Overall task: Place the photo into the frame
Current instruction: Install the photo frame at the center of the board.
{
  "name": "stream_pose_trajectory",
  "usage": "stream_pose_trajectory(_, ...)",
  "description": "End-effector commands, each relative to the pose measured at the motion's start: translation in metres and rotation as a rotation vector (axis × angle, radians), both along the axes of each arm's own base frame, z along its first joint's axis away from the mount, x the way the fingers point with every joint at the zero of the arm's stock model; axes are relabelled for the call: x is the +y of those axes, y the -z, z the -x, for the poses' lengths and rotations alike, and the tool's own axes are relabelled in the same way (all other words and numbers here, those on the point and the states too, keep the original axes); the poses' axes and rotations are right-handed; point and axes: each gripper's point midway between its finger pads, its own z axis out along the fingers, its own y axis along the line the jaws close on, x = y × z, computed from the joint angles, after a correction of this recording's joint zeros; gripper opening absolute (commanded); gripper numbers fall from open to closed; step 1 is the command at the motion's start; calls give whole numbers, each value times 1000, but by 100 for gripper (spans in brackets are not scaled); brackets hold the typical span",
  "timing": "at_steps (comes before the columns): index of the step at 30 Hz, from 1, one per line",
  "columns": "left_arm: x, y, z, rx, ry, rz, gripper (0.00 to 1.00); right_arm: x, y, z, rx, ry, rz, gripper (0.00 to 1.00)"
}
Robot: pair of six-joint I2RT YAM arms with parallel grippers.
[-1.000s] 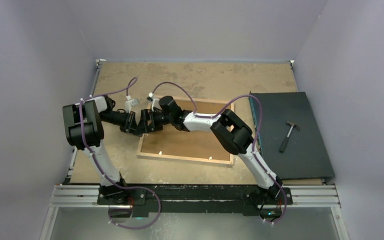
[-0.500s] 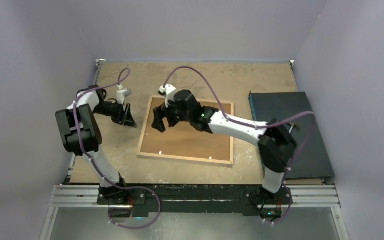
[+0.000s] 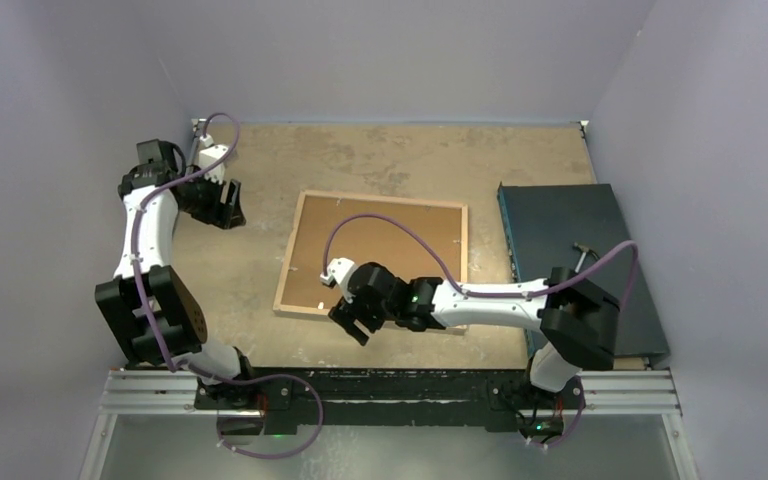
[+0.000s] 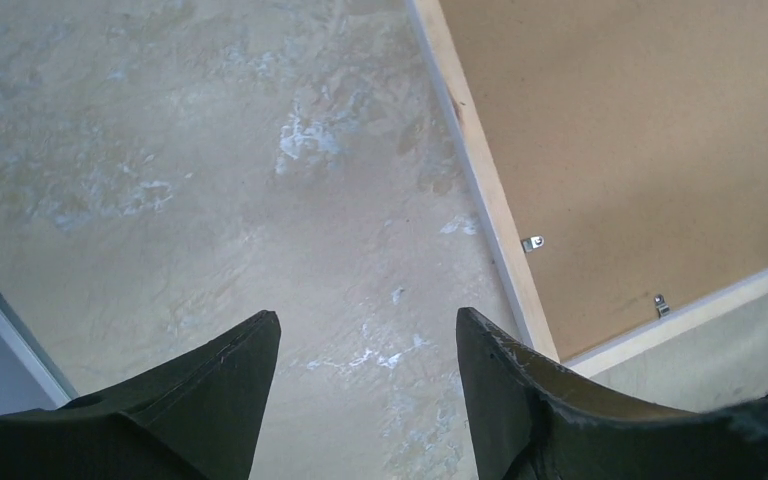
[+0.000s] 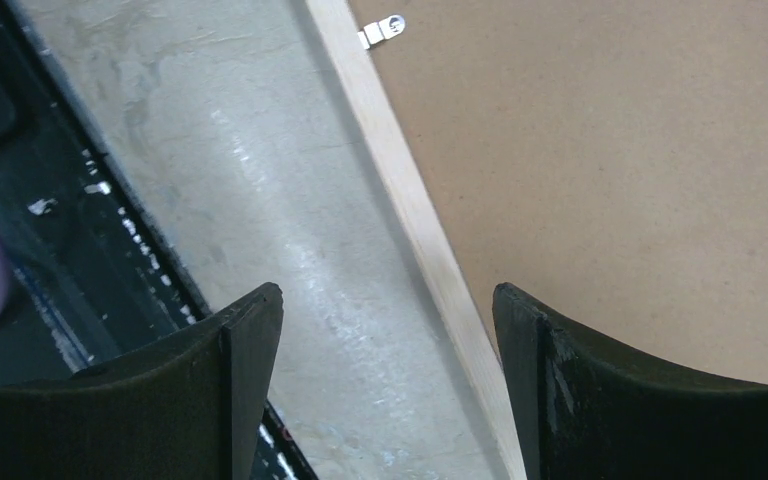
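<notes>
The frame (image 3: 289, 256) lies back up in the middle of the table, its light wood rails around a brown backing board (image 3: 390, 245). The photo is not in view. My left gripper (image 3: 230, 205) hangs open over bare table at the far left, away from the frame; in its wrist view the frame's rail (image 4: 480, 190) runs to the right of the gripper (image 4: 368, 330). My right gripper (image 3: 348, 325) is open over the frame's near rail. Its wrist view shows the gripper (image 5: 388, 300) straddling the near rail (image 5: 400, 190), nothing held.
A dark flat mat (image 3: 560, 215) with a hammer (image 3: 582, 248) lies at the right, partly behind my right arm. Small metal clips (image 4: 532, 243) sit on the frame's inner edge. The black base rail (image 3: 390, 385) runs along the near edge. Walls close in on three sides.
Both grippers have left the middle of the frame's left rail. The left arm swung back to the far left and opened. The right arm swept toward the near rail.
</notes>
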Motion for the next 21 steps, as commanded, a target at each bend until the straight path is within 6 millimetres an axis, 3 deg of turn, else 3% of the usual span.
stream_pose_trajectory(1, 13, -11, -3, -16, -76, -26, 64, -3, -4, -19, -117, 60, 24, 80)
stream_pose_trajectory(5, 6, -11, 3, -31, -54, -3, 65, -2, 1, -27, -155, 90, 52, 79)
stream_pose_trajectory(13, -6, -19, 10, -176, 59, -37, 75, -1, 26, -15, -155, 53, 97, 71)
stream_pose_trajectory(21, -21, -3, 19, -177, 149, 13, 74, -3, 39, -21, -189, 89, 165, 40)
